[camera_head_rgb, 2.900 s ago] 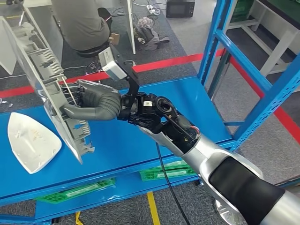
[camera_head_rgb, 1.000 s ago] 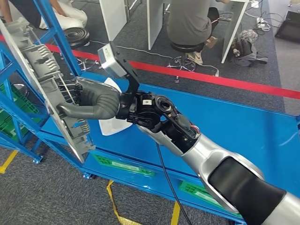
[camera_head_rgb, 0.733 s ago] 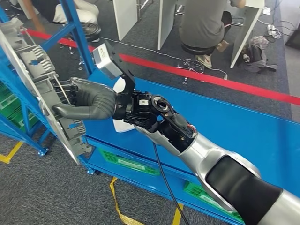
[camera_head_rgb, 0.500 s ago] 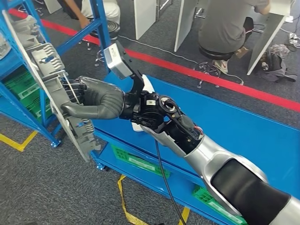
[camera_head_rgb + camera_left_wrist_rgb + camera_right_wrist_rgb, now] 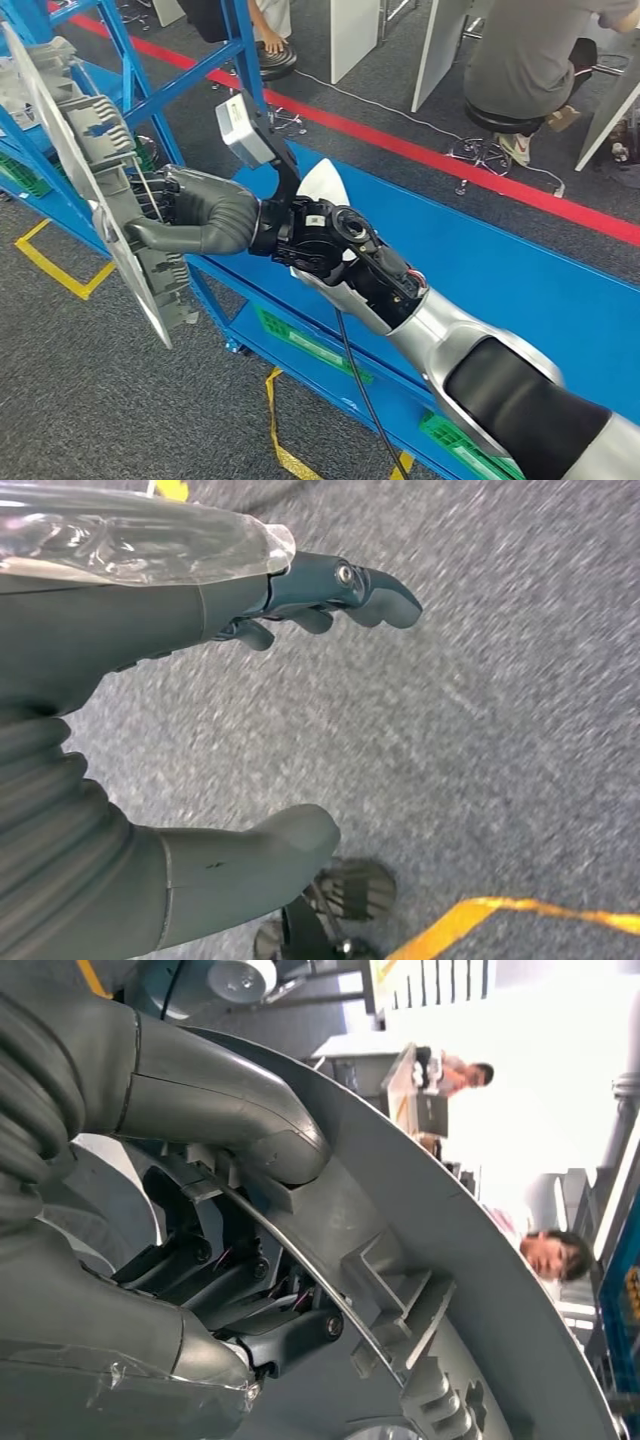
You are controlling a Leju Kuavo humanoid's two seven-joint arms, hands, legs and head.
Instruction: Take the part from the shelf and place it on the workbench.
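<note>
The right hand [image 5: 177,215] grips the part [image 5: 98,180], with the thumb pressed along its ribbed inner face and the darker fingers curled behind the rim, so the pick-up step is judged complete. The part is carried upright and tilted in the air, over the grey carpet floor [image 5: 98,400] and in front of the blue shelf frame [image 5: 162,90], touching no surface. Placement on the counter is not yet done, and no counter can be identified with certainty. The part is a grey moulded plastic panel, thin and curved, with raised ribs, clip blocks and a thin metal rod across its inner face. The left hand [image 5: 226,720] holds nothing, with the fingers extended and apart from the thumb, hanging over the carpet.
</note>
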